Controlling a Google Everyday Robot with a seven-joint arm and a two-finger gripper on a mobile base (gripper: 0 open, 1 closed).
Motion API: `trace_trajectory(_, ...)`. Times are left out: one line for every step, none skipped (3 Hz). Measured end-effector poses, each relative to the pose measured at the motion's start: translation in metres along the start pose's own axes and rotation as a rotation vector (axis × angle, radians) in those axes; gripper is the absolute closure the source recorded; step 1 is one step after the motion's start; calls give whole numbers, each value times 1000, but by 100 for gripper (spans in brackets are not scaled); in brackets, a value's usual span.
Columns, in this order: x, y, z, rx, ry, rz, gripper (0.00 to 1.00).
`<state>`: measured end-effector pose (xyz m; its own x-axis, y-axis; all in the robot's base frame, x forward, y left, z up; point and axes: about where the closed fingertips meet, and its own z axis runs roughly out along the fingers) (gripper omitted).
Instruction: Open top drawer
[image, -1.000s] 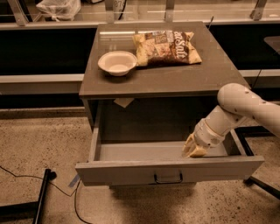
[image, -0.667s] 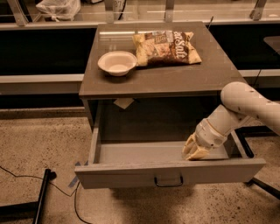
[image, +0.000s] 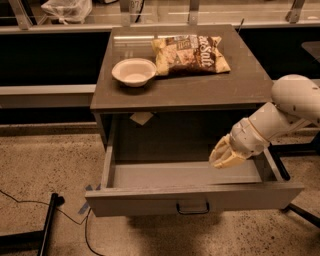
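Note:
The top drawer (image: 150, 200) of the brown cabinet stands pulled far out toward me. Its wide grey front carries a small black loop handle (image: 192, 209), and its grey interior (image: 170, 175) holds only a small pale piece of paper at the back left. My gripper (image: 224, 156), with cream fingers, hangs over the right part of the drawer's inside, above its floor and well behind the front. It holds nothing. No other drawers show in this view.
On the cabinet top (image: 200, 90) lie a white bowl (image: 134, 71) and a chip bag (image: 190, 54). A black cable (image: 30, 205) and a black stand leg (image: 47, 225) lie on the speckled floor at left. A bagged object (image: 67, 9) sits on the back counter.
The gripper has lifted and drawn back a little from the drawer's front right corner. The drawer stays pulled out about as far as before.

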<state>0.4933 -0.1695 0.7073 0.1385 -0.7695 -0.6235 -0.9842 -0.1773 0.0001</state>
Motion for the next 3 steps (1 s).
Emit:
trace_trajectory(-15, 1, -25, 62, -52, -27, 100)
trace_trajectory(-16, 1, -26, 65, -59, -29, 84)
trace_trajectory(-17, 1, -24, 62, -60, -29, 61)
